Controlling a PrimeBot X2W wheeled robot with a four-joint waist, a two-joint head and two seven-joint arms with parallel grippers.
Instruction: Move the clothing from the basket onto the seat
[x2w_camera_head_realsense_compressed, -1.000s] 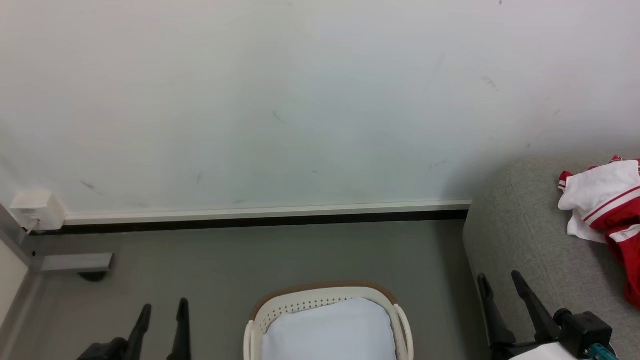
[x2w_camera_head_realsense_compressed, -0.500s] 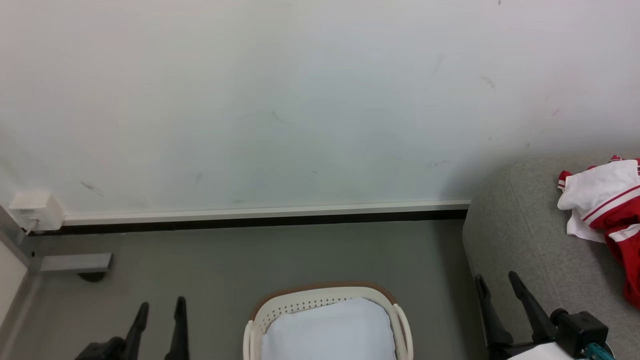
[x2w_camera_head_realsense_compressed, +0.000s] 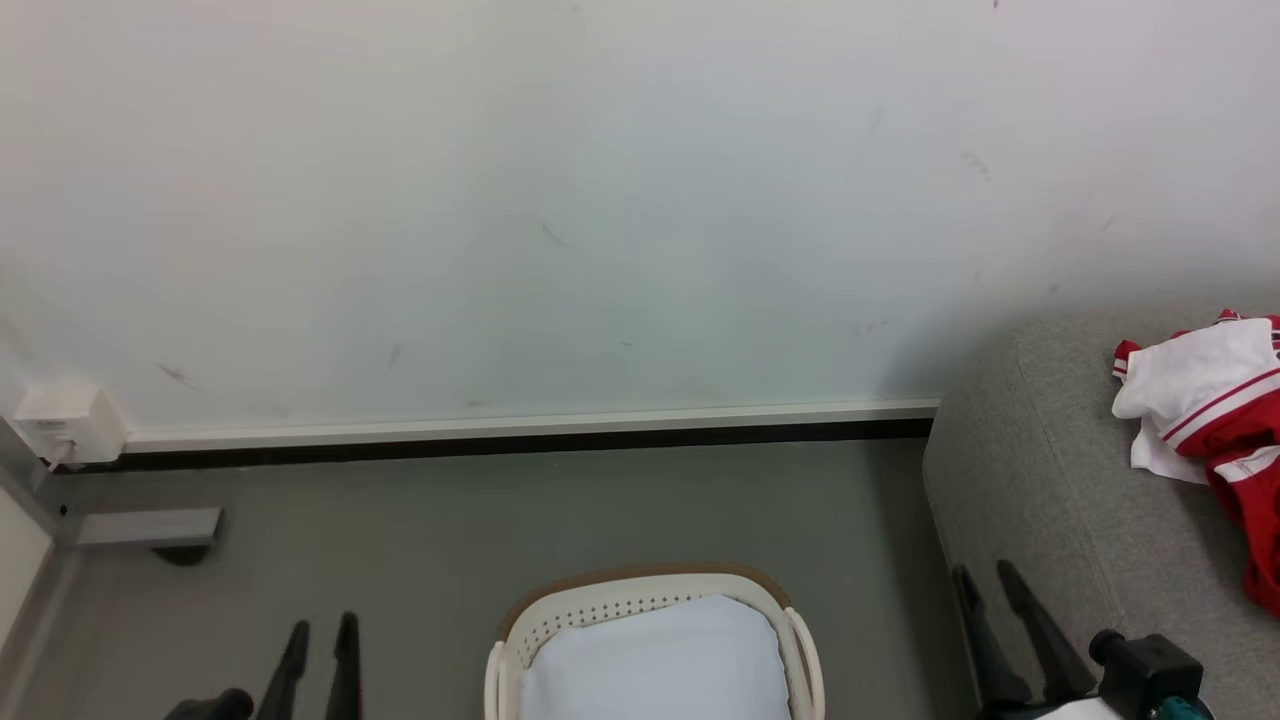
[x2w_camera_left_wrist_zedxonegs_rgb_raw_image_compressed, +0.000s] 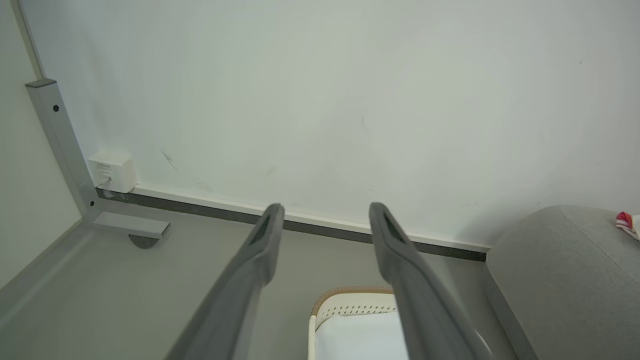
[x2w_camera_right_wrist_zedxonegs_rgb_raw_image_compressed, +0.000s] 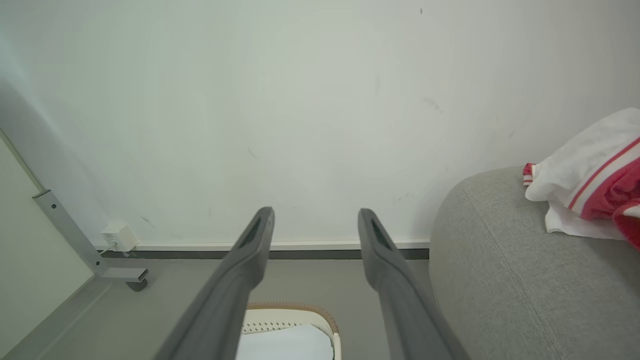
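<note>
We note: left fingers (x2w_camera_head_realsense_compressed: 346, 660) and right fingers (x2w_camera_head_realsense_compressed: 1032, 625) at about same height as second ago, gaps slightly narrower, yet apart, empty. Red-and-white sports clothing (x2w_camera_head_realsense_compressed: 1215, 400) lies on grey fabric sofa seat (x2w_camera_head_realsense_compressed: 1040, 480), right of right fingers. Oval cream plastic basket (x2w_camera_head_realsense_compressed: 640, 580) between both pairs holds pale cloth liner (x2w_camera_head_realsense_compressed: 650, 660); we judge transfer done.

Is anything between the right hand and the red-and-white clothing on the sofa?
Nothing visible does. The right hand, open and empty, hangs by the near edge of the sofa. Bare grey upholstery lies between it and the clothing, which rests on the sofa.
</note>
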